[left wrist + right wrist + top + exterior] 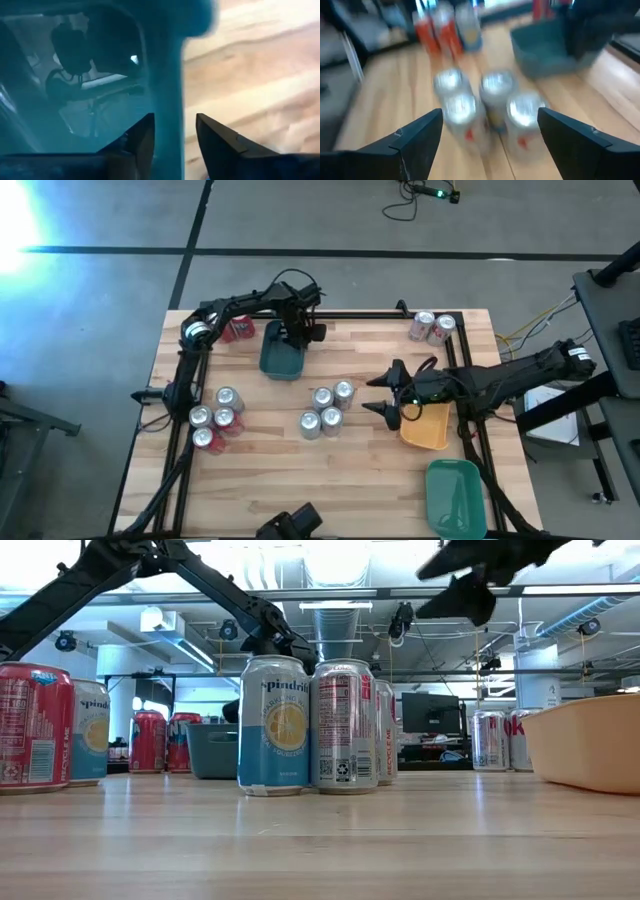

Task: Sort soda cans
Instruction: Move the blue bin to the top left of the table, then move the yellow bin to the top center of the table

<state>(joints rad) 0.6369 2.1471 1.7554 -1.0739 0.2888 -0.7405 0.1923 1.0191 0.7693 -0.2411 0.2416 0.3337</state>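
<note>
Several soda cans stand upright in groups: a middle cluster (326, 410), a left cluster (214, 420), red ones at the far left (238, 330) and two at the far right (432, 327). My left gripper (296, 335) is at the far end of the teal tray (282, 360), parted around its wall. My right gripper (382, 395) hangs open above the table, just right of the middle cluster (485, 107), with nothing between its fingers. My left gripper has the teal tray's wall (169, 115) between its two fingers, one finger (142, 137) inside the tray and the other (212, 137) outside over the wood. The fingers come from above, pointing down. In the low view the tray (212, 748) stands on the table.
An orange tray (428, 428) lies under my right arm, and a green tray (455, 495) sits near the front right corner. Bare wood stretches along the table's near edge and between the can groups.
</note>
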